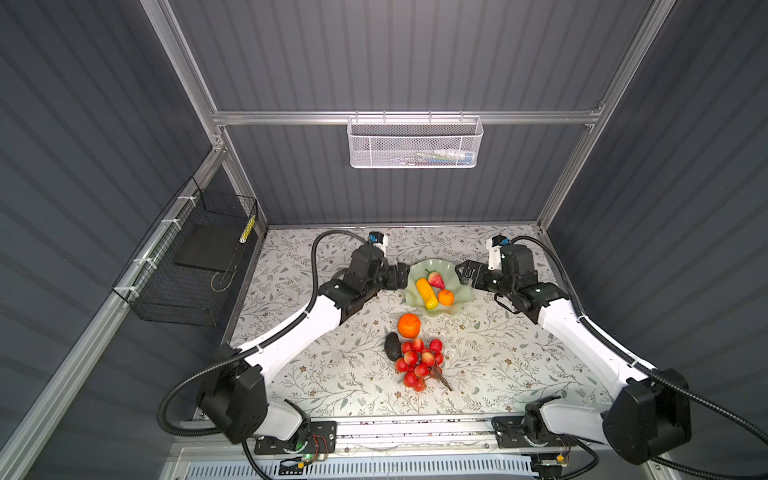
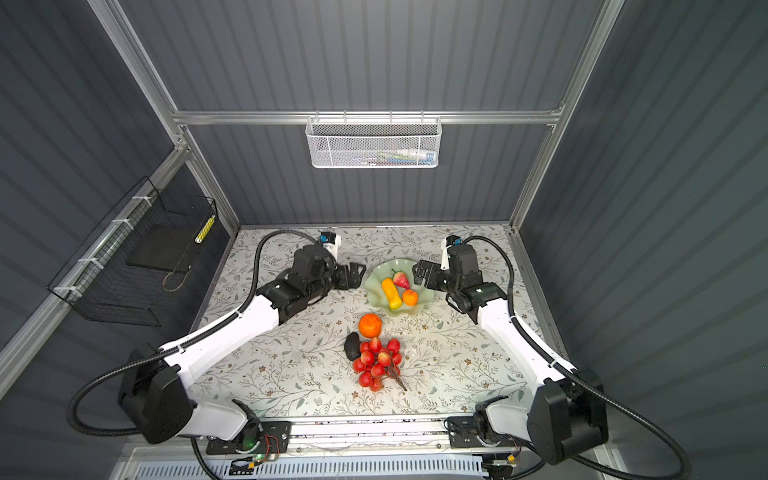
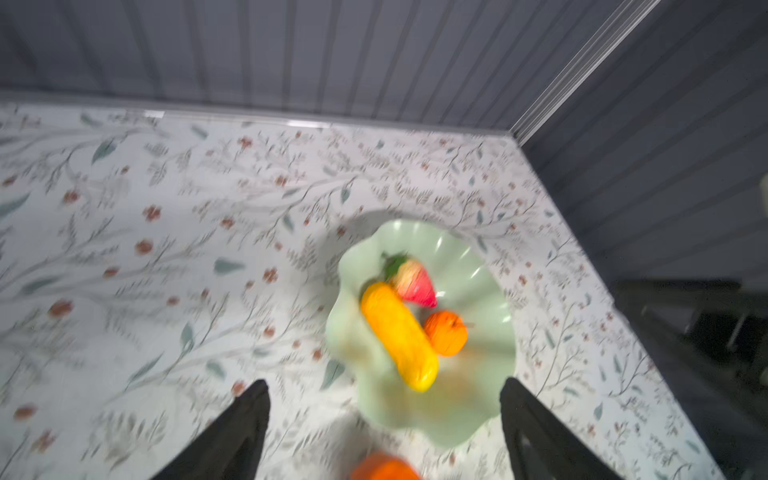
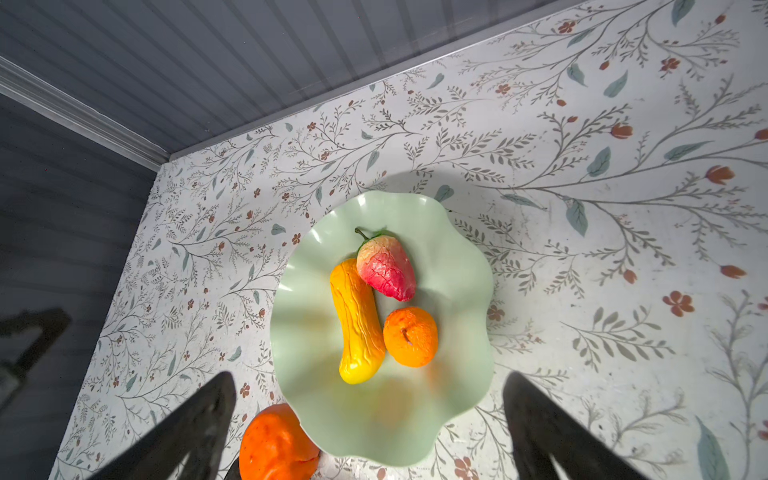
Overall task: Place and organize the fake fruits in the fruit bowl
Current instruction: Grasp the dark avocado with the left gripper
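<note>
The mint-green fruit bowl (image 1: pixel 460 293) (image 2: pixel 376 277) stands at the back middle of the table. It holds a yellow oblong piece (image 1: pixel 428 293), a red strawberry (image 1: pixel 436 281) and a small orange (image 1: pixel 446 297). In front of it on the table lie a large orange (image 1: pixel 409 325), a dark avocado (image 1: pixel 392 345) and a red berry cluster (image 1: pixel 419 361). My left gripper (image 1: pixel 400 276) (image 3: pixel 385 384) hangs open just left of the bowl's rim, holding nothing. My right gripper (image 1: pixel 464 272) (image 4: pixel 370 376) is open at the bowl's right rim, also holding nothing. The left wrist view is blurred.
A white mesh basket (image 1: pixel 414 143) hangs on the back wall. A black wire basket (image 1: pixel 195 266) is fixed to the left wall. The floral table (image 1: pixel 519 365) ends at walls on three sides.
</note>
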